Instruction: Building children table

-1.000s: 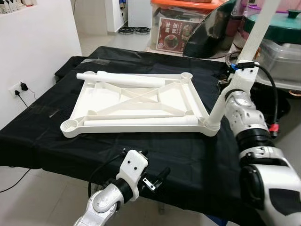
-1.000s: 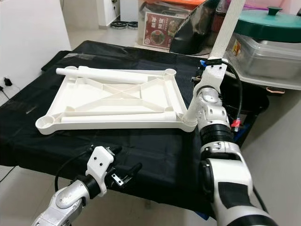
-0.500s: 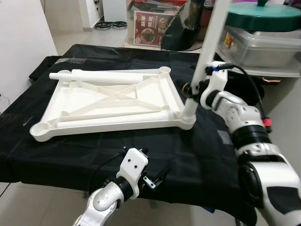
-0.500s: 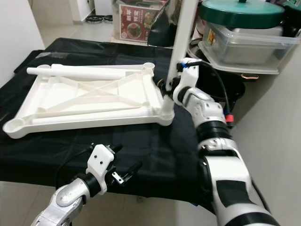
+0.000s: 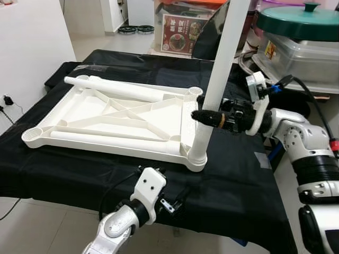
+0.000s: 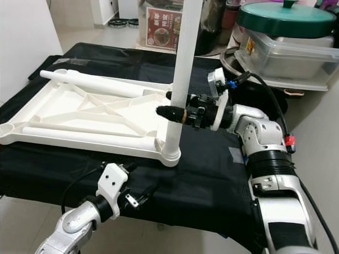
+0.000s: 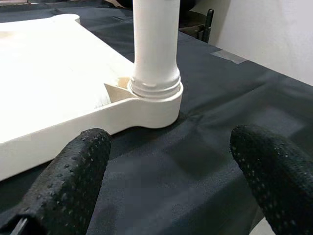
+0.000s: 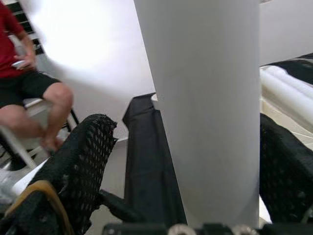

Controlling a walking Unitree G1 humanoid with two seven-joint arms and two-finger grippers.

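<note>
A white plastic table top [image 5: 106, 119] lies upside down on the black cloth [image 5: 233, 174]. One white leg [image 5: 220, 69] stands nearly upright in the near right corner socket [image 5: 195, 157]. Two more legs lie loose in the top, one along the far edge [image 5: 127, 89] and one along the near edge [image 5: 106, 136]. My right gripper [image 5: 212, 117] reaches in level from the right and straddles the standing leg [image 8: 205, 107], open, with a gap showing beside one finger [image 8: 78, 166]. Below the table's front edge, my left gripper [image 7: 171, 161] is open and faces the socket [image 7: 156, 100].
Clear storage boxes and a green-lidded pot [image 5: 302, 21] crowd the back right. A red-printed box [image 5: 180, 26] stands behind the table. A wall socket [image 5: 6, 99] is low on the left wall. A seated person [image 8: 29, 83] appears in the right wrist view.
The camera has shifted. The leg now stands straighter in its socket. My right gripper has turned from a steep pose to lie level across the leg. The left arm stays low.
</note>
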